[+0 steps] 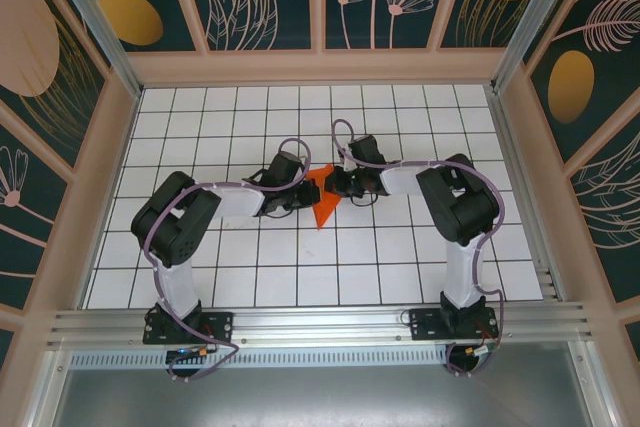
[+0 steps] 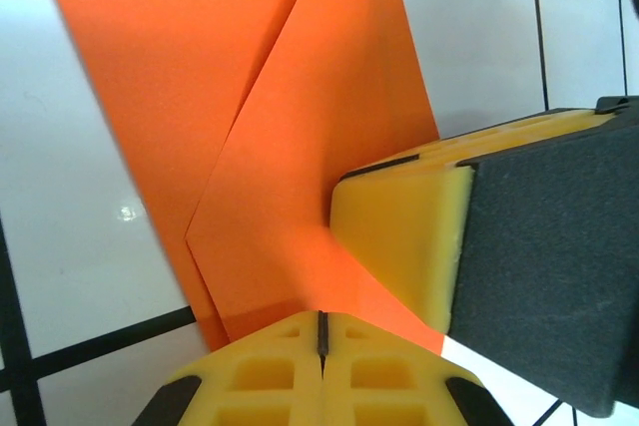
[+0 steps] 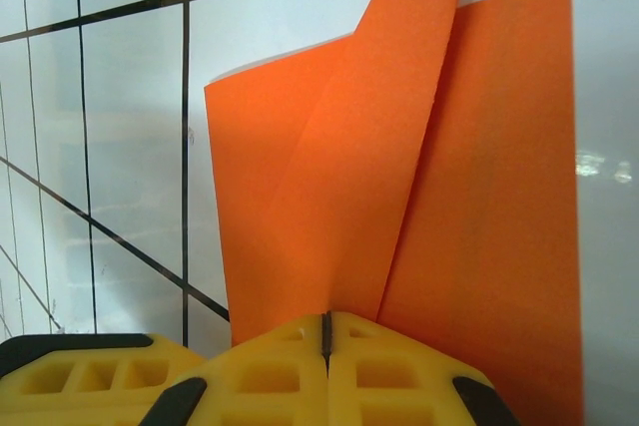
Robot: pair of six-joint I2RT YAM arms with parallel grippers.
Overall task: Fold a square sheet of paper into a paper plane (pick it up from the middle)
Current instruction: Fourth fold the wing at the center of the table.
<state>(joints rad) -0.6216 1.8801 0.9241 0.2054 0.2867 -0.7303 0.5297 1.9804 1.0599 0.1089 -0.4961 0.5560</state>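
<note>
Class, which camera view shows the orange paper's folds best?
Left wrist: the orange paper lies close, its diagonal creases sharp. Right wrist shows overlapping flaps; the top view, a small distant wedge.

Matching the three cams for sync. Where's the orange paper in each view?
Top external: paper at frame centre, mid-table.
Left wrist: paper across the upper centre and left.
Right wrist: paper from centre to right edge, rising from the bottom.
Shared landmark: white table with black grid lines, under the paper in all three.
</note>
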